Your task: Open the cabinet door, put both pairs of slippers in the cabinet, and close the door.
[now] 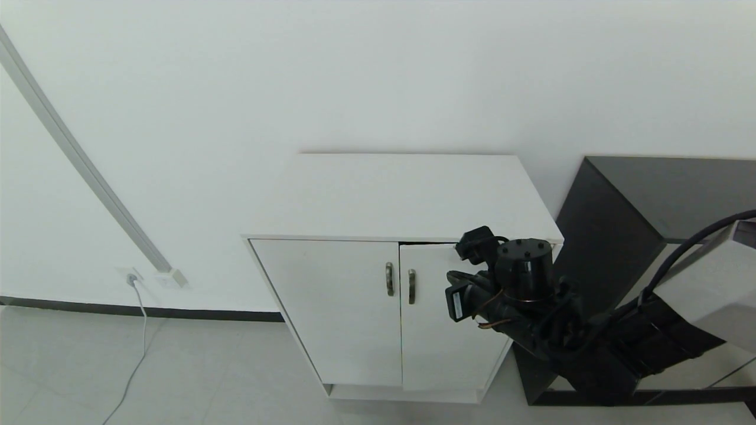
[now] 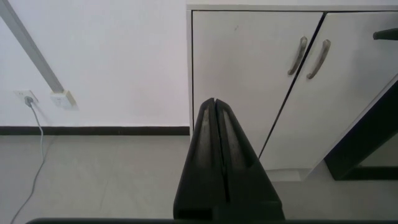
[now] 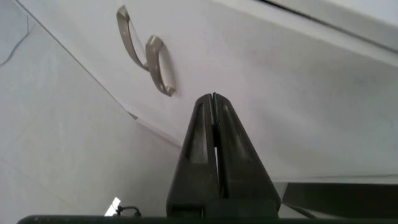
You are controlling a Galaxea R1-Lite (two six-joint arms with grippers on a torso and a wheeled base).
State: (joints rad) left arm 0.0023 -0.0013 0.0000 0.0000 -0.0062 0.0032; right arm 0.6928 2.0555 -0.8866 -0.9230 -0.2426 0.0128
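The white cabinet [image 1: 407, 195] stands against the wall with two doors. The left door [image 1: 331, 307] is flush. The right door [image 1: 443, 342] sits slightly ajar, with a dark gap along its top edge. Two metal handles [image 1: 389, 279] [image 1: 411, 286] meet at the middle. My right arm [image 1: 520, 277] hangs in front of the right door's upper part. My right gripper [image 3: 214, 97] is shut, empty, close to the door face beside the handles [image 3: 160, 71]. My left gripper [image 2: 214, 101] is shut and empty, low, facing the cabinet's left door [image 2: 249, 68].
A black piece of furniture [image 1: 620, 224] stands a little way from the cabinet's right side. A wall socket [image 1: 131, 277] with a grey cable [image 1: 142, 348] trailing onto the floor is at the left. Open tiled floor [image 1: 207, 378] lies before the cabinet.
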